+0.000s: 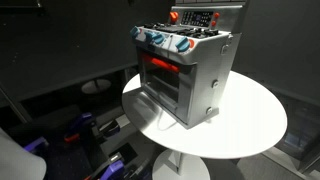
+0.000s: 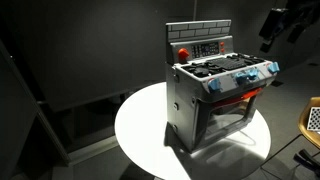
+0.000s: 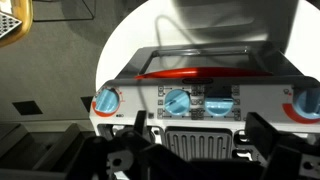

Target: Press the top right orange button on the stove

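A silver toy stove [image 1: 205,75] stands on a round white table [image 1: 255,125]; it also shows in an exterior view [image 2: 190,110]. Its grey back panel carries a round red-orange button [image 2: 183,52], seen at the panel's end [image 1: 175,16] in both exterior views. Blue knobs [image 3: 177,101] line the front edge above a red oven handle [image 3: 200,74]. My gripper [image 3: 197,140] is open and empty, with its dark fingers over the stove's front grate. In an exterior view it [image 2: 272,30] hangs in the air beyond the knob side, well apart from the back panel. The button is out of the wrist view.
The table's rim [image 2: 130,140] drops to a dark floor. A white pedestal sits below the table. A wooden stool [image 3: 12,25] shows at the wrist view's top left corner. A pale object [image 2: 312,120] stands at the frame edge.
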`<state>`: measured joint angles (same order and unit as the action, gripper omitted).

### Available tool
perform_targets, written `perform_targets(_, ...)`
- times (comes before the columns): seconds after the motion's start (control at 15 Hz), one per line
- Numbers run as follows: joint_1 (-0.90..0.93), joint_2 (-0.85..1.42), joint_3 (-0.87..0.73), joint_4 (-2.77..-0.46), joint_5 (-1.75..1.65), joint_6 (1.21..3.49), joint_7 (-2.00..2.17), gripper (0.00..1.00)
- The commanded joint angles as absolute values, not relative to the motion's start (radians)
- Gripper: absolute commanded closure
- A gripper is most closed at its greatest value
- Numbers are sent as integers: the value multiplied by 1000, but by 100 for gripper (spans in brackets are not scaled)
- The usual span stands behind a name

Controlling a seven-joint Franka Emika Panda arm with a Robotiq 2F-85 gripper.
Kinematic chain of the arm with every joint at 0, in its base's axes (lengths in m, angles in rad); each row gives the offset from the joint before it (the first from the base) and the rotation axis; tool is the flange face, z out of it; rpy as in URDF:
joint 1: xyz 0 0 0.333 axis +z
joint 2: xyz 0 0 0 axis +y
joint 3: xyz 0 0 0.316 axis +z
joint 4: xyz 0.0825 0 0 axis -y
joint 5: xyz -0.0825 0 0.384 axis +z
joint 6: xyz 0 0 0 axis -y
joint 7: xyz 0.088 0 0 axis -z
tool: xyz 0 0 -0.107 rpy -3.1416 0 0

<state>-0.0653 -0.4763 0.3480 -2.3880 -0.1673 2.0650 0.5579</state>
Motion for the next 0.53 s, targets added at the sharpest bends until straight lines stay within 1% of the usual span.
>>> perform_targets(0.0,-33,-470,320,-2385,-184,2060,571,0)
perform_targets(0.47,-44,-460,307,-2344,-187,2088,612,0)
